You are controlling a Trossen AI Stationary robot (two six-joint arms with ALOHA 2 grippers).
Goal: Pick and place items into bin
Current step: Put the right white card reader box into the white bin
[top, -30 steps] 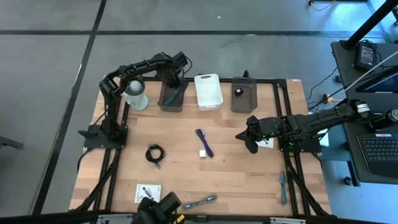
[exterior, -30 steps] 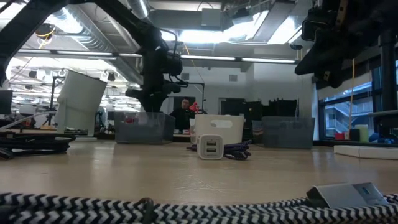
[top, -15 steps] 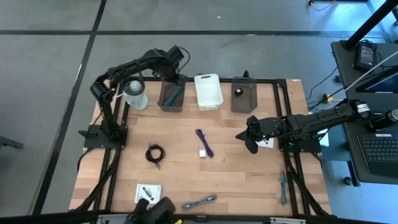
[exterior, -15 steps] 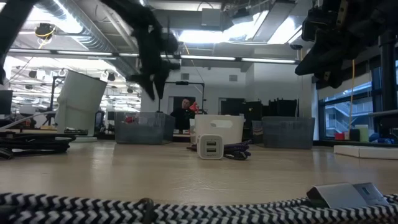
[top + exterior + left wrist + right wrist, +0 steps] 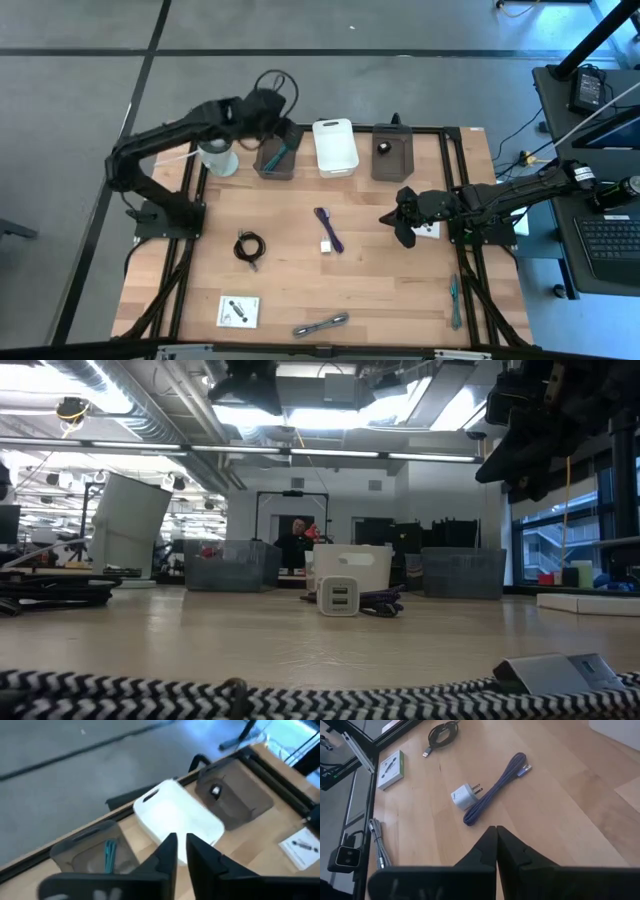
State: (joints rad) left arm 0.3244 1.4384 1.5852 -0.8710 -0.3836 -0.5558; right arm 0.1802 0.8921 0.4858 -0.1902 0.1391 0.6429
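At the far-left corner, the left gripper [image 5: 272, 112] hangs nearly clenched & apparently empty above the grey bin [image 5: 277, 156] holding a teal cable [image 5: 282, 150]; right gripper [image 5: 402, 228] waits clenched mid-table. Purple cable [image 5: 329, 228] & charger [image 5: 326, 246] lie mid-table; a careless reach could knock the nearby cup [image 5: 218, 152].

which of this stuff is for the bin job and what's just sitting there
Job: purple cable, white charger, coiled black cable, printed card, grey cable, teal cable, dark bin.
Just there: pale cup, keyboard.
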